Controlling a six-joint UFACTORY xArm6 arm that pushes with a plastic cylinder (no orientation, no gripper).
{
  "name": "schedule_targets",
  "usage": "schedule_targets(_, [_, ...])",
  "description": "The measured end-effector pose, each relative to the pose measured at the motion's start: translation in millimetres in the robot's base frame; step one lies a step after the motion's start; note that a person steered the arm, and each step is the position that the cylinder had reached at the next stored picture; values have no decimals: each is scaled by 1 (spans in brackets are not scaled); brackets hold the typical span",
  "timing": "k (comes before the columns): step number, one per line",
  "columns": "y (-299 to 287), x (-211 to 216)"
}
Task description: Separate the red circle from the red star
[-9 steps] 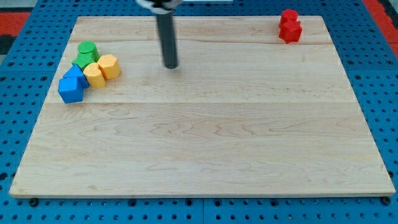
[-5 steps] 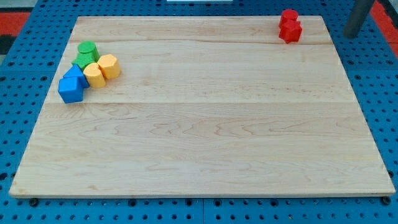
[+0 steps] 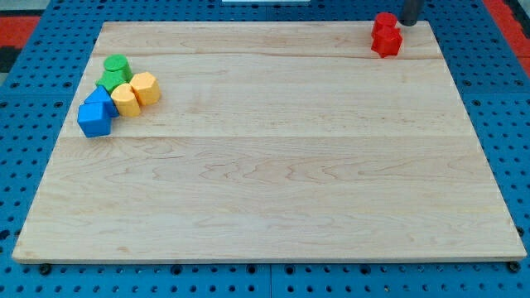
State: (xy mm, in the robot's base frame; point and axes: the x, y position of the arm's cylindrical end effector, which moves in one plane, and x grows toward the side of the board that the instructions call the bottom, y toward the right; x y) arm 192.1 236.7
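Two red blocks touch each other at the board's top right corner. The upper one looks like the red circle (image 3: 383, 21) and the lower one like the red star (image 3: 387, 42). My rod comes in from the view's top edge, and my tip (image 3: 411, 24) is just right of the red circle, a small gap away from it, at the board's top edge.
A tight cluster sits at the board's left: a green circle (image 3: 117, 64), a green star (image 3: 109, 81), two yellow blocks (image 3: 145, 87) (image 3: 126, 99) and two blue blocks (image 3: 101, 102) (image 3: 93, 121). The wooden board (image 3: 273, 165) lies on a blue pegboard.
My tip went from the board's top middle to off the board's right side, then came back left to just right of the red circle. No block has moved.
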Motion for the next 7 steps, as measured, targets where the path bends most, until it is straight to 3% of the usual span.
schedule_targets(2, [-46, 7])
schedule_targets(4, [-88, 58])
schedule_targets(7, [-223, 74])
